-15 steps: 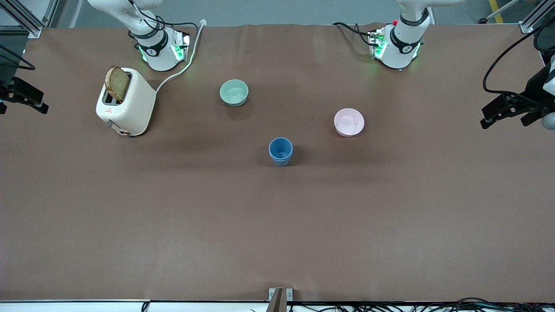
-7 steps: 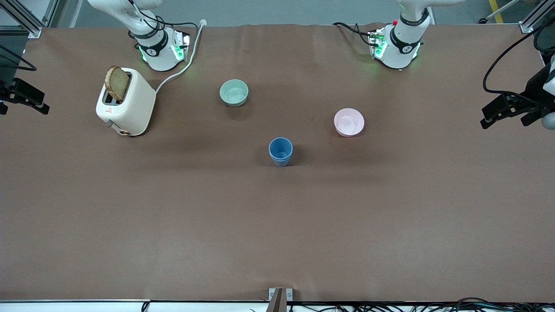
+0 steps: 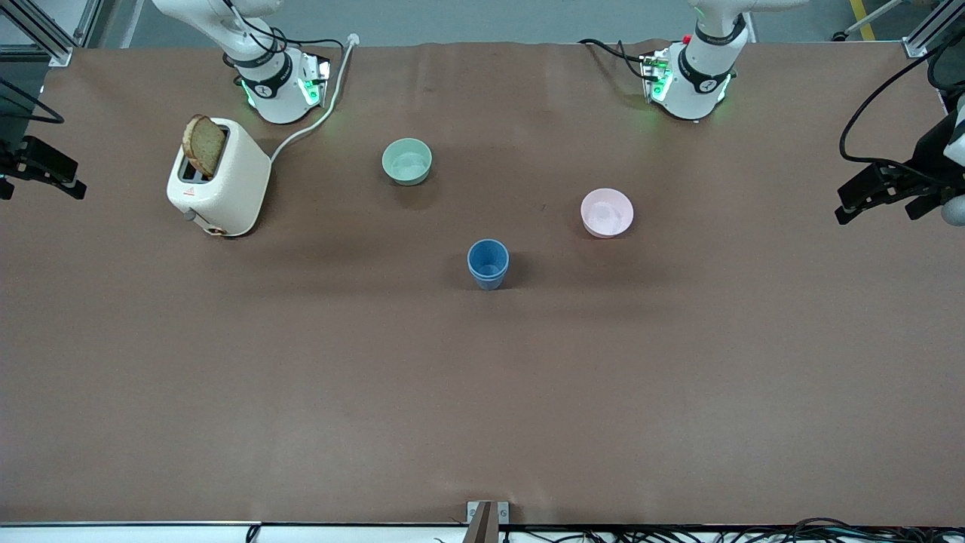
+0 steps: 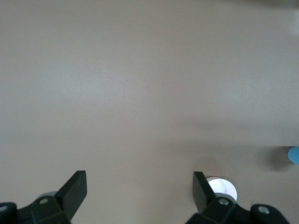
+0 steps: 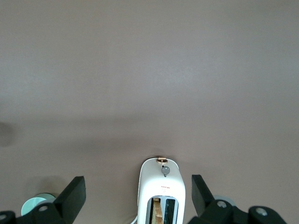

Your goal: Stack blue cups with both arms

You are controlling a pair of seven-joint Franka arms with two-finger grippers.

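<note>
Left pincer [image 3: 878, 197]: released, fingers spread wide, nothing between them. It hangs at the left arm's end of the table, at that edge of the brown table [image 3: 482, 392] cover. In the left wrist view its two black fingertips [image 4: 74, 186] stand well apart over bare brown surface.

Right pincer [image 5: 138, 191]: also released, jaws wide, holding nothing. It hangs at the right arm's end of the table, only partly in the front view. In the right wrist view its fingers frame the cream-white two-slot toaster [image 5: 161, 191] lying farther off.

Landmark: the medium-blue tapered plastic cups [image 3: 488, 263], upright near the table's middle, well apart from both pincers. They show as one cup shape with a second rim line just under the top rim, so one appears nested in the other; I cannot tell for certain.

From the blue cups:
- round pink bowl [image 3: 607, 213], near, farther from the front camera, toward the left arm's end.
- round pale green bowl [image 3: 407, 161], farther from the camera, toward the right arm's end.
- toaster, well apart toward the right arm's end, a brown bread slice [image 3: 203, 145] standing up out of a slot, white cord [image 3: 317, 121] running toward the right arm's base.
</note>
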